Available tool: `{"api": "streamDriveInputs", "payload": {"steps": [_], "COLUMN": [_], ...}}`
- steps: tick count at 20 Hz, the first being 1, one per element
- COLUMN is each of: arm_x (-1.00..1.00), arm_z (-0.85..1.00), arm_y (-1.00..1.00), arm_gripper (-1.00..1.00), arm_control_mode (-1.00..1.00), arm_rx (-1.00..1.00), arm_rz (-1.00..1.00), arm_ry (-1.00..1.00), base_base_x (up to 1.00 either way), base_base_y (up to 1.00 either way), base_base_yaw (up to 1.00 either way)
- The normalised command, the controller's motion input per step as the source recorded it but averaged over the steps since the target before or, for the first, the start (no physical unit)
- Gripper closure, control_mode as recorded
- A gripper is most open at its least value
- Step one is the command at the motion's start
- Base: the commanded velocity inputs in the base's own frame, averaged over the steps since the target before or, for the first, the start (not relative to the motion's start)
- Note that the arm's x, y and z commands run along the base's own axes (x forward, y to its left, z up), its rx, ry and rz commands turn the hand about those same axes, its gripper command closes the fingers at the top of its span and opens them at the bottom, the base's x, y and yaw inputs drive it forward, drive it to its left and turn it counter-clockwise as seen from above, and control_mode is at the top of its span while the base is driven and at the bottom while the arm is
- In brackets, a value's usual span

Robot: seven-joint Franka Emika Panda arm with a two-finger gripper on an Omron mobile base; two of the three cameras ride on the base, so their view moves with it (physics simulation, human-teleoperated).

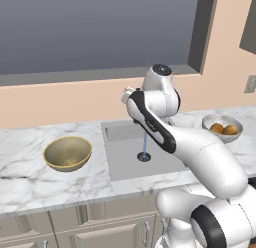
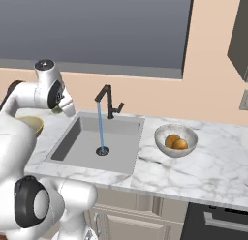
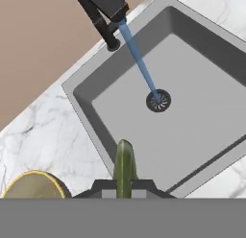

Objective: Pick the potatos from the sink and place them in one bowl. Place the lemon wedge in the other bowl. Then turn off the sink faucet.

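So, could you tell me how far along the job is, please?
Done: both potatoes sit in the silver bowl. In hand: the claw is shut on the lemon wedge, above the sink edge near the gold bowl. Left: drop it there, then shut off the running faucet.

A home kitchen: white marble counter (image 2: 203, 171) with a recessed grey sink (image 2: 77, 147), black faucet (image 2: 109, 102) running at its twelve o'clock edge, panelled cabinets (image 1: 75, 227) below, window (image 2: 92, 28) behind.
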Motion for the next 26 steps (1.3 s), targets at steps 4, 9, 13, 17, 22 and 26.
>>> {"api": "streamDriveInputs", "payload": {"steps": [4, 9, 13, 17, 22, 26], "arm_x": [-0.41, -0.34, -0.23, -0.15, -0.01, 0.00], "arm_z": [0.45, 0.11, 0.00, 0.00, -0.12, -0.27], "arm_y": [0.50, 0.70, 0.65, 0.56, 0.51, 0.38], "arm_gripper": [1.00, 1.00, 1.00, 1.00, 1.00, 1.00], "arm_control_mode": [-1.00, -1.00, -1.00, -1.00, -1.00, -1.00], "arm_rx": [-0.05, -0.01, 0.00, 0.00, 0.00, 0.00], "arm_rz": [0.00, 0.00, 0.00, 0.00, 0.00, 0.03], "arm_ry": [0.03, 0.03, 0.03, 0.08, 0.09, 0.07], "base_base_x": [0.00, 0.00, 0.00, 0.00, 0.00, 0.00], "base_base_y": [0.00, 0.00, 0.00, 0.00, 0.00, 0.00], "base_base_yaw": [0.00, 0.00, 0.00, 0.00, 0.00, 0.00]}}
